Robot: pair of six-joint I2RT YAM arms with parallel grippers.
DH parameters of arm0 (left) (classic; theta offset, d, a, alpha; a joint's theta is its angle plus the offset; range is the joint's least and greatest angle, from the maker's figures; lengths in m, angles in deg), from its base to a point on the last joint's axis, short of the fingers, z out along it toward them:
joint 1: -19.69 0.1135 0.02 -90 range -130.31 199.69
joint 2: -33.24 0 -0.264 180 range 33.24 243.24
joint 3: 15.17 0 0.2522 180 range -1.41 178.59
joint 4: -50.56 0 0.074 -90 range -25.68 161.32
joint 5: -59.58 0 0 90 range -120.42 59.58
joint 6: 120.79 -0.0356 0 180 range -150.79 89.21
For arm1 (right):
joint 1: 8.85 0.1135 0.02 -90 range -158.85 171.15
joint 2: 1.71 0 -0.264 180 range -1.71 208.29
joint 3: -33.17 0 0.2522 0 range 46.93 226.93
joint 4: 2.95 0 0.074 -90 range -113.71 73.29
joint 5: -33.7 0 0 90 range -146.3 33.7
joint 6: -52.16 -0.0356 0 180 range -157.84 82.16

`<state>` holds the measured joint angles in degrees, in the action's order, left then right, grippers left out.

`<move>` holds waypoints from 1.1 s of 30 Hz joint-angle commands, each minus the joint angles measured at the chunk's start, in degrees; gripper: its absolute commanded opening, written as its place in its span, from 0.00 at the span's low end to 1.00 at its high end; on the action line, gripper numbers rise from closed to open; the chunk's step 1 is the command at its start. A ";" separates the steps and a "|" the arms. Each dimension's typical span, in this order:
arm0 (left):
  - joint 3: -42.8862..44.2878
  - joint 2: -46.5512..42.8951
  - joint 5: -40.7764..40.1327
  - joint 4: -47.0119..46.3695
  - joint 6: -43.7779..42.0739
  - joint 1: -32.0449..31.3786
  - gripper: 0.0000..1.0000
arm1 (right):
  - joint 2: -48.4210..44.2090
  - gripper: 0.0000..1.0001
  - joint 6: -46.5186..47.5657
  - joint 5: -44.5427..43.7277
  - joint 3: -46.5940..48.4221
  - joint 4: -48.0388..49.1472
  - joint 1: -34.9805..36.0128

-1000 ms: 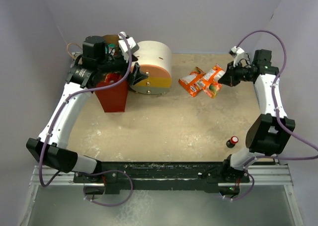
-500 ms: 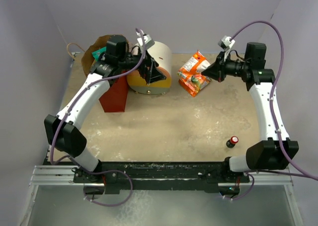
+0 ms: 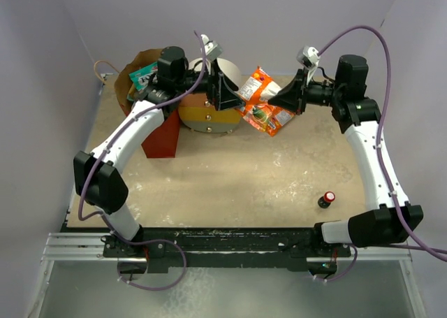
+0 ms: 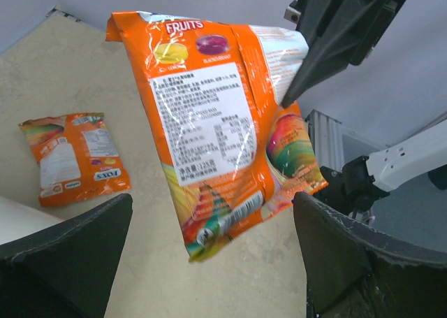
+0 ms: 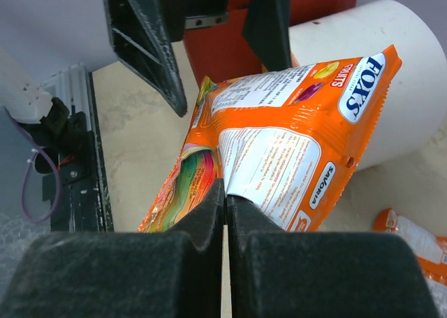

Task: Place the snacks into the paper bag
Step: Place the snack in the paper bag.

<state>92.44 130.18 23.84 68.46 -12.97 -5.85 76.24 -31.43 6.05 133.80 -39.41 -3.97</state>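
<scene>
**Desk:** What does the overhead view show?

**Operator:** A handover in mid-air, upper centre of the frame. My right gripper (image 3: 278,94) is clenched on one edge of an orange packet (image 3: 253,87), holding it off the table. My left gripper (image 3: 229,93) faces it with its jaws spread wide and nothing in them.

**Desk:** How does the packet lie to the left gripper?

**Operator:** Straight ahead. In the left wrist view it hangs between the two fingers, touching neither, with its long axis running top to bottom of the frame. The right gripper pinches its upper right edge.

**Desk:** And the paper bag (image 3: 162,133)?

**Operator:** Upper left of the overhead view, past the drawer unit (image 3: 209,115) from the packet. The left arm is the nearer one, so I judge it should take the packet across.

**Desk:** Anything left on the table?

**Operator:** A second orange packet (image 3: 269,119), lying flat just below the raised one.
</scene>
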 commanded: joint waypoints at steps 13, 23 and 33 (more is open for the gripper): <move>2.69 2.99 9.93 -12.79 17.06 -1.44 0.68 | -1.75 0.00 -1.47 3.71 -0.65 7.30 3.99; 0.88 0.89 11.39 -14.51 17.57 -1.44 0.36 | -0.97 0.00 2.28 0.64 -2.93 6.41 3.99; 1.06 -1.77 8.22 -7.87 10.29 -1.22 0.18 | -2.11 0.34 3.50 -0.31 -4.09 5.12 4.00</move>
<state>92.63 132.96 32.60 59.83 1.24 -6.90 75.78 -29.24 6.14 130.37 -35.87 -0.28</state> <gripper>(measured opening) 0.225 0.288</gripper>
